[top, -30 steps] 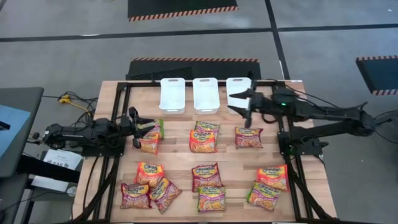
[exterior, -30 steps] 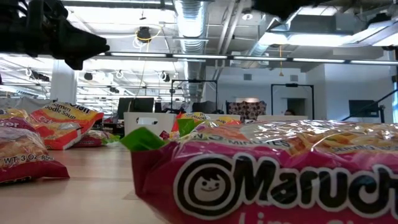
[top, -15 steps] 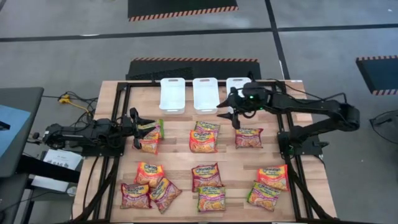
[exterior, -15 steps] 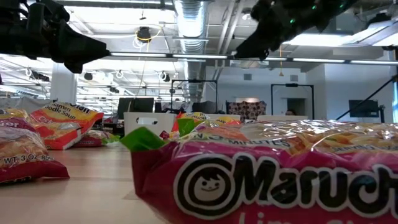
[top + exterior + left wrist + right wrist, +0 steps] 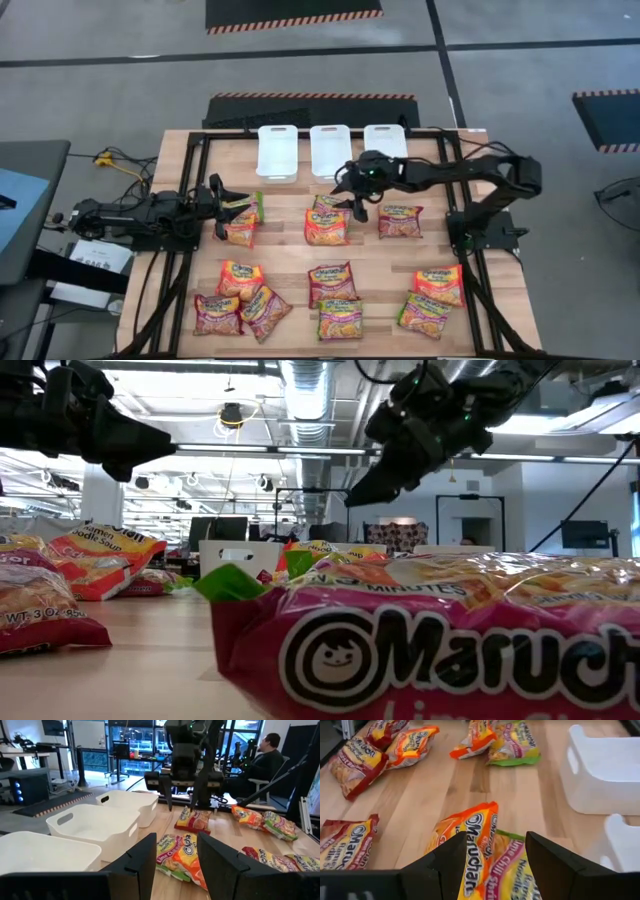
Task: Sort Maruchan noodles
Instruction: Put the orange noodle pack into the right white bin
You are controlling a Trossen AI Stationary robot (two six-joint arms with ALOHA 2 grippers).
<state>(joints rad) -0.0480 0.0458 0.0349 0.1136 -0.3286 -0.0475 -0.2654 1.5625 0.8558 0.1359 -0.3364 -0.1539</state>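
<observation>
Several Maruchan noodles packets lie flat on the wooden table [image 5: 290, 250]. At mid-table, an orange-trim packet [image 5: 325, 229] overlaps a green-trim one [image 5: 336, 205]. My right gripper [image 5: 351, 196] hangs open above this pair, slanting down, touching nothing. In the right wrist view its fingers [image 5: 445, 862] frame the orange packet [image 5: 470, 845]. By the left edge my left gripper [image 5: 221, 206] stands open and about level, above two overlapping packets [image 5: 241, 216]. In its wrist view the mid-table pair shows beyond the gap between its fingers.
Three white bins [image 5: 277, 152], [image 5: 330, 150], [image 5: 385, 140] stand in a row at the far edge. One more packet [image 5: 400, 220] lies right of the centre pair, and several others [image 5: 332, 284] are spread along the near half. A person [image 5: 267, 755] sits beyond the table.
My right gripper has come away from over the right bin, toward the table's left edge and down. It has tipped nose-down and now hangs over the centre pair of packets, still open. No packet has moved.
</observation>
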